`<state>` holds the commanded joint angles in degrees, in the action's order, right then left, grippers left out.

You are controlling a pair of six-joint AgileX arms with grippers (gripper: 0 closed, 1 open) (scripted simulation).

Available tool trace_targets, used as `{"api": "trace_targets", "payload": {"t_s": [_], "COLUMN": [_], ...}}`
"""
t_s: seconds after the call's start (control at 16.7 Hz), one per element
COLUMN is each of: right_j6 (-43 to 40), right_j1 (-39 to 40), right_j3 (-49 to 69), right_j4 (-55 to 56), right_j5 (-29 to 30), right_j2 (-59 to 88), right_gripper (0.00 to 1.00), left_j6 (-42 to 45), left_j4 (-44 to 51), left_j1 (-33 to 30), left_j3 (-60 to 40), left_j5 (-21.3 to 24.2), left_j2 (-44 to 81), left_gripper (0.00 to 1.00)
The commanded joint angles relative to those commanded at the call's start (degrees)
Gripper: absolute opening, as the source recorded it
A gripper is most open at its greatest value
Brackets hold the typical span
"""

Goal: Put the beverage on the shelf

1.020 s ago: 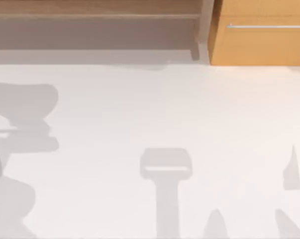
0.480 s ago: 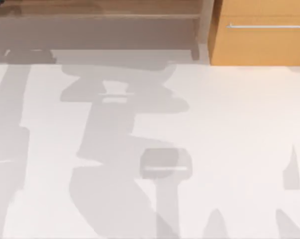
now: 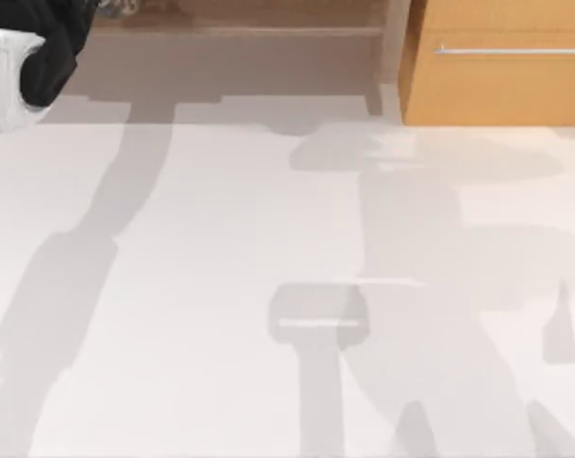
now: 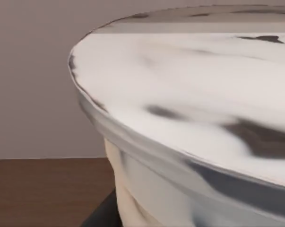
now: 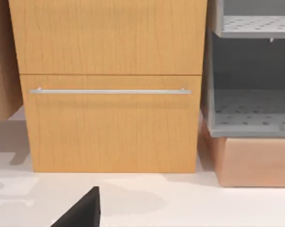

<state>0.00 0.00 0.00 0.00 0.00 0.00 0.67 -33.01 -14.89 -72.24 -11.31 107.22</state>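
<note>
1. The left arm (image 3: 25,57), black and white, was seen at the far left corner of the top view, reaching over the left end of the shelf (image 3: 268,31).
2. The shelf, a thin board of pale light-brown wood with a pale upright end post (image 3: 394,52), was seen running along the far edge of the white table (image 3: 220,286).
3. An orange-wood cabinet front (image 3: 502,86) with a thin silver bar handle (image 3: 511,50) was seen just beside the end post, to the right.
4. In the left wrist view, the beverage (image 4: 189,118) was seen very close to the camera: a rounded white container with grey and dark markings and a silvery rim, above a brown wooden surface (image 4: 43,189) and before a plain grey wall.
5. A dark part (image 4: 102,215) was seen touching the lower side of the beverage; whether the left claw was closed on it could not be told.
6. In the right wrist view, the cabinet front (image 5: 109,85) and its handle (image 5: 109,91) were faced squarely, with a grey perforated rack (image 5: 248,71) on a pale brown base just beside them.
7. A black tip (image 5: 83,210) was seen at the lower edge of that view; the opening of the right claw could not be told.
8. Broad grey shadows (image 3: 430,239) were cast over the table.
</note>
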Motion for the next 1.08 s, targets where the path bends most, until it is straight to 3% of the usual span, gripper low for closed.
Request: {"api": "trace_targets", "payload": {"t_s": [0.42, 1.08], "right_j6": [0.00, 0.00], "right_j1": [0.00, 0.00], "right_j3": [0.00, 0.00], "right_j4": [0.00, 0.00], "right_j5": [0.00, 0.00], "right_j2": [0.00, 0.00], "right_gripper": [1.00, 1.00], "left_j6": [-2.34, -2.34], "left_j4": [11.16, 10.15], "left_j1": [-9.42, -8.89], "left_j3": [-8.88, -12.22], "left_j5": [-10.20, -9.71], "left_j2": [1.31, 5.90], "left_gripper": [0.00, 0.00]}}
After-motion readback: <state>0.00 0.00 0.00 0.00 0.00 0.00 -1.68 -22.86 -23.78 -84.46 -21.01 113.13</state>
